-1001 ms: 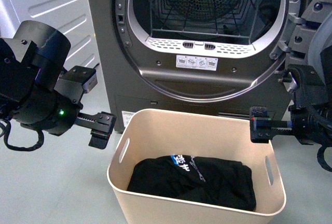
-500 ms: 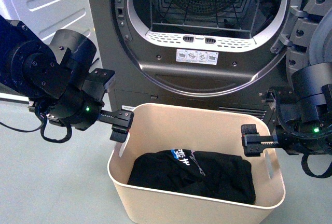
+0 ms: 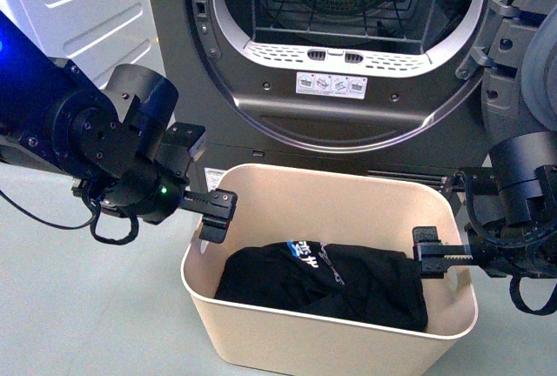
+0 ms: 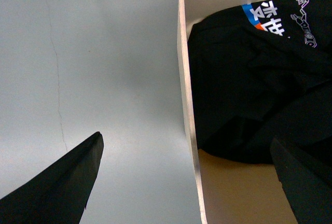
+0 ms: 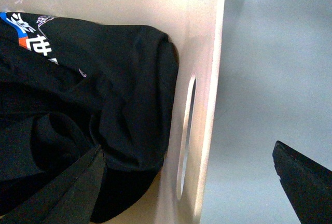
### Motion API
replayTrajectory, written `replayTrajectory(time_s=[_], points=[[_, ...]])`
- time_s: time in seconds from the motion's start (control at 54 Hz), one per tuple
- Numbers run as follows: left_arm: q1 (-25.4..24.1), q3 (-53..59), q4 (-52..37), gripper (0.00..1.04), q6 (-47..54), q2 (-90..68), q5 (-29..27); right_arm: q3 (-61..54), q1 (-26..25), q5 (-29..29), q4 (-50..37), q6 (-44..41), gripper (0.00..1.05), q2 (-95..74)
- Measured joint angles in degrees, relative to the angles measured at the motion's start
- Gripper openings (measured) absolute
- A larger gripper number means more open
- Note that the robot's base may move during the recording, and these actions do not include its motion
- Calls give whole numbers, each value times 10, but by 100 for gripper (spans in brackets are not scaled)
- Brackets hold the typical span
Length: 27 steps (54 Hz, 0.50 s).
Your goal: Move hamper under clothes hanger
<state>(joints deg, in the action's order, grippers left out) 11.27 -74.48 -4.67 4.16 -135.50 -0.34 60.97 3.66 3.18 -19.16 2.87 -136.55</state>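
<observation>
The beige hamper stands on the floor in front of the dryer, with a black printed garment lying in it. My left gripper is open at the tub's left short wall. In the left wrist view that wall's rim runs between the open jaws of the left gripper, one finger outside and one over the garment. My right gripper is open at the right short wall. There the right gripper straddles the slot handle. The clothes hanger is out of view.
A dark grey dryer with its round opening stands right behind the tub, its door swung out at the right. A white panelled appliance is at the back left. Grey floor lies to the left.
Both arms have come inward and down to the tub's short walls. The left gripper has reached the left rim and the right gripper has dropped to the right rim.
</observation>
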Motion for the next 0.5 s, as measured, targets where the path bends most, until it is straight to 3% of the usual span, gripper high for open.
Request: replayTrajectory(time_s=[0.5], points=[[0,-8,-30,98,-35,-44,-14,20,8,13,-1,9,97,-27]])
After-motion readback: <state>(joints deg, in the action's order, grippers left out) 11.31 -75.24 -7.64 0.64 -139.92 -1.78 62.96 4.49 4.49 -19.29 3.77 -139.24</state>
